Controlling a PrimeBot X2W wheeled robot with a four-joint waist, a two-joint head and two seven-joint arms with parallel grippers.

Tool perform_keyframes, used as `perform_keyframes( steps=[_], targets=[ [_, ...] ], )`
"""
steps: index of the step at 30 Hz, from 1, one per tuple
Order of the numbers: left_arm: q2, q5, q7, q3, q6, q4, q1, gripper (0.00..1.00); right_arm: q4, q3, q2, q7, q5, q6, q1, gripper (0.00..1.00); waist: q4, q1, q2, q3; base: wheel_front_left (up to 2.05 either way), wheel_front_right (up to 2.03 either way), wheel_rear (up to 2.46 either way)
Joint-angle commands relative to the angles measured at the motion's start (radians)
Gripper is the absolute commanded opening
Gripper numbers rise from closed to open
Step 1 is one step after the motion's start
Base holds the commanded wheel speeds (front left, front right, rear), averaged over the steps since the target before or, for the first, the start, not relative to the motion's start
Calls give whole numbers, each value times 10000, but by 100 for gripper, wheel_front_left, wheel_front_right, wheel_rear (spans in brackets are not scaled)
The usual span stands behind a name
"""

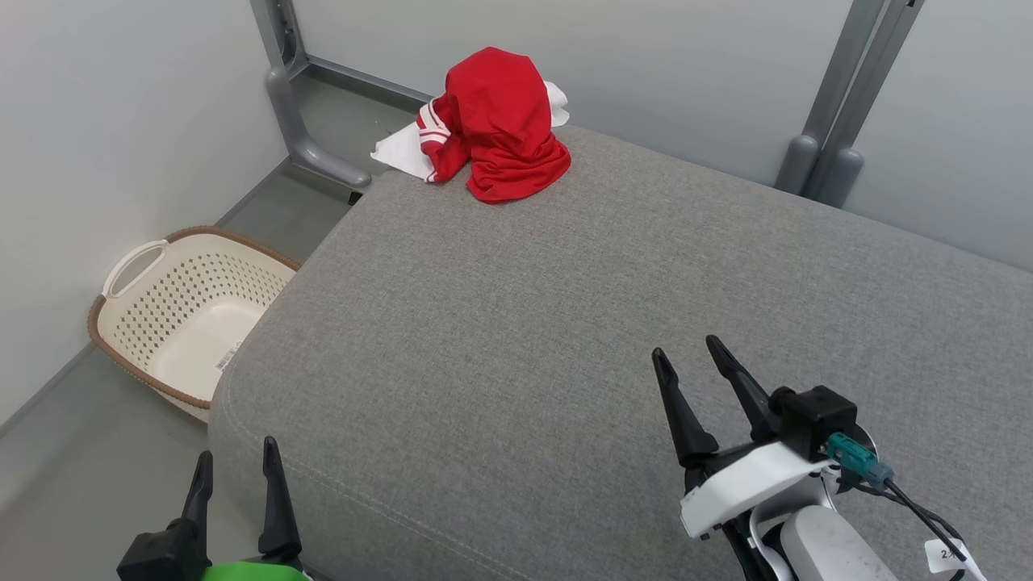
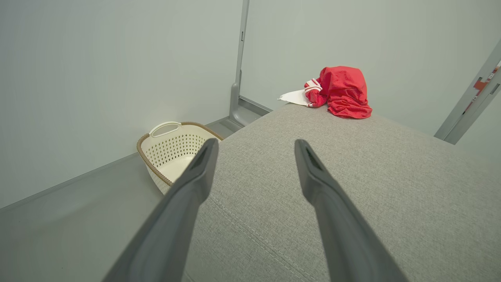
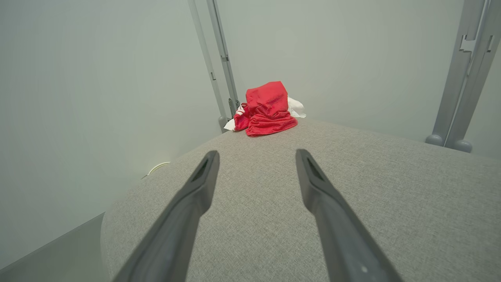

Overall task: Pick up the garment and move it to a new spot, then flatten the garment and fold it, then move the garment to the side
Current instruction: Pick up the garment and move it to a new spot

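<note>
A red garment (image 1: 500, 125) with white stripes and white parts lies heaped at the far left corner of the grey cushioned surface (image 1: 565, 323); it also shows as a red heap (image 2: 344, 92) in the left wrist view and as a red heap (image 3: 269, 109) in the right wrist view. My left gripper (image 1: 236, 464) hangs open at the near left edge of the surface, far from the garment. My right gripper (image 1: 688, 355) stands open over the near right part, nothing between its fingers. In the wrist views, the left gripper (image 2: 254, 145) and the right gripper (image 3: 256, 154) each show two spread fingers.
A cream perforated laundry basket (image 1: 145, 323) with a brown rim sits on the floor to the left of the surface, also seen as the basket (image 2: 172, 147). Grey metal posts (image 1: 839, 113) and pale walls close the back. A foot of a post (image 1: 311, 137) stands behind the garment.
</note>
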Motion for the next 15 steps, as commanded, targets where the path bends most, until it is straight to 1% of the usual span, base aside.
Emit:
perform_keyframes(
  steps=[1,5,10,11,15],
  targets=[
    [-9,22,-4,46,0,-33,142,100,24,0,-37,-32,22,-2,-128,100,-1,0,0,0,0,0,0],
    [110,84,-3,-13,-154,114,-60,100,-35,-223,-38,-32,-108,-2,-28,100,36,0,0,60,0,0,0],
    [397,138,237,-203,-482,146,-988,100,-286,-956,-40,-32,-505,-3,141,100,95,0,0,519,0,0,0],
    [471,164,278,-219,-525,138,-1204,100,-352,-1060,-37,-32,-626,-3,125,100,43,0,0,675,0,0,0],
    [798,161,416,-83,-657,-65,-2586,100,-810,-1399,-43,23,-1292,-1,-589,100,-638,0,0,1839,0,0,0]
  ],
)
